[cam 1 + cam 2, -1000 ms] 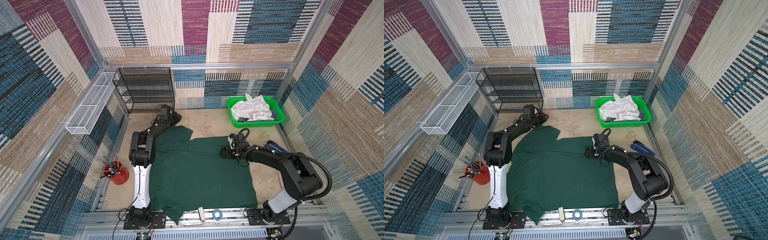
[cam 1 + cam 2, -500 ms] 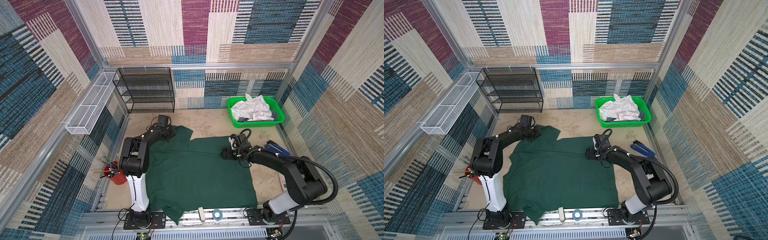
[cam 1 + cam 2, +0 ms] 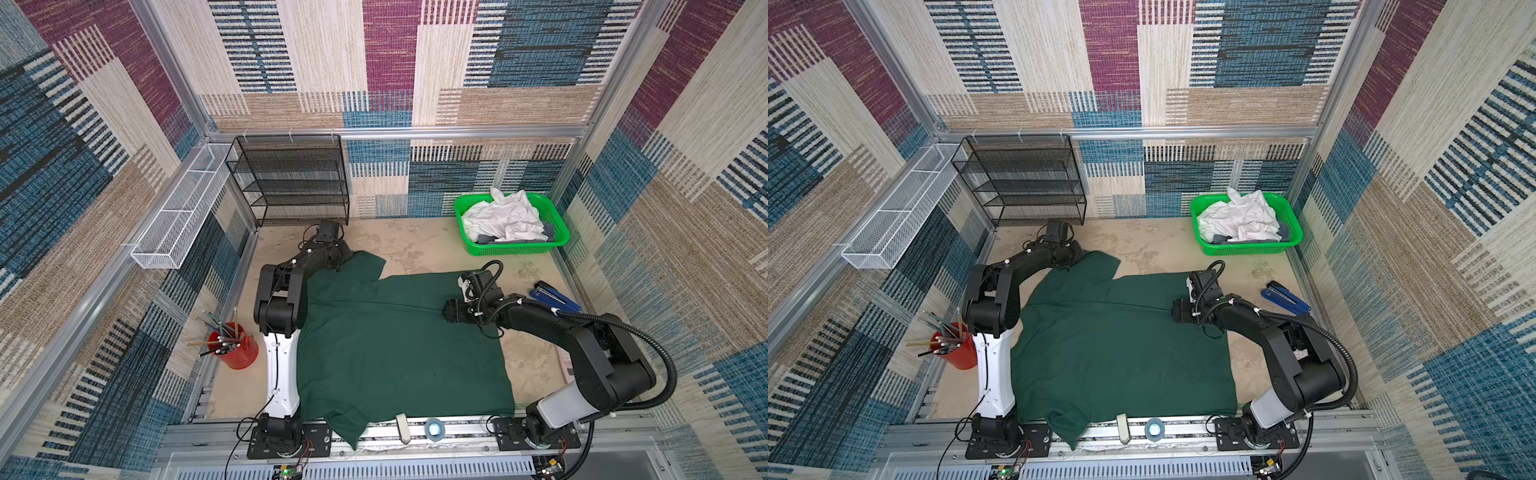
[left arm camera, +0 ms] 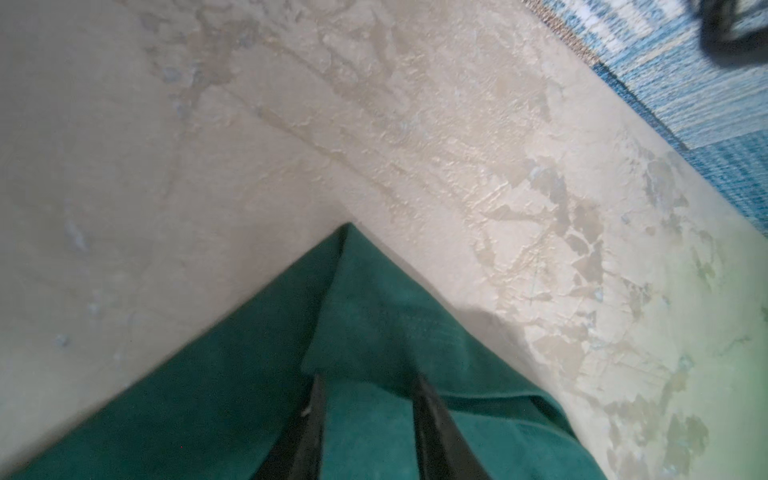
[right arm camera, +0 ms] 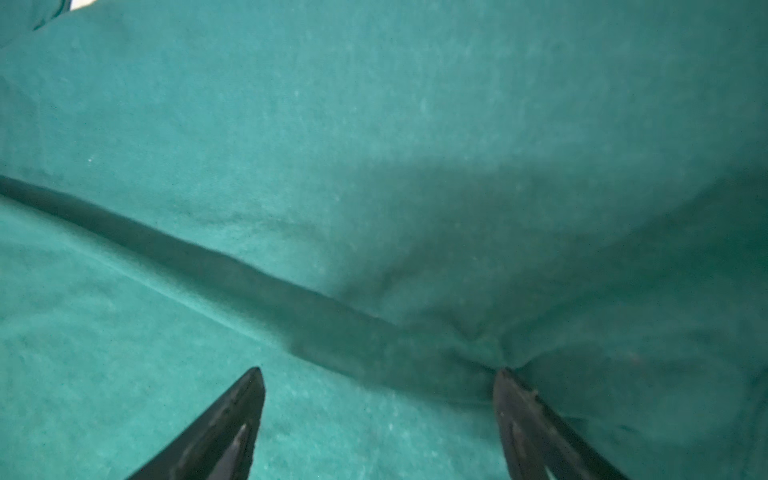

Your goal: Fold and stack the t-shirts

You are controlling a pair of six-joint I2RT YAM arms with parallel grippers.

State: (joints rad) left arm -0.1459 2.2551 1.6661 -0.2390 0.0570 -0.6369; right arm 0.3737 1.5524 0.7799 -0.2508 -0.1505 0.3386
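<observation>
Lying flat at frame centre, the dark green t-shirt (image 3: 399, 345) puts its upper-left sleeve at the left gripper (image 4: 370, 378), narrowly parted, whether pinching I cannot tell, while the right gripper (image 5: 379, 372), spread wide, touches the crease's right end.

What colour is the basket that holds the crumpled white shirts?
The basket is bright green; it shows most clearly in a top view.

Dk green t-shirt (image 3: 399, 345) matt cloth; tabletop (image 3: 415, 245) rough, mottled; basket (image 3: 515, 250) glossy plastic.
</observation>
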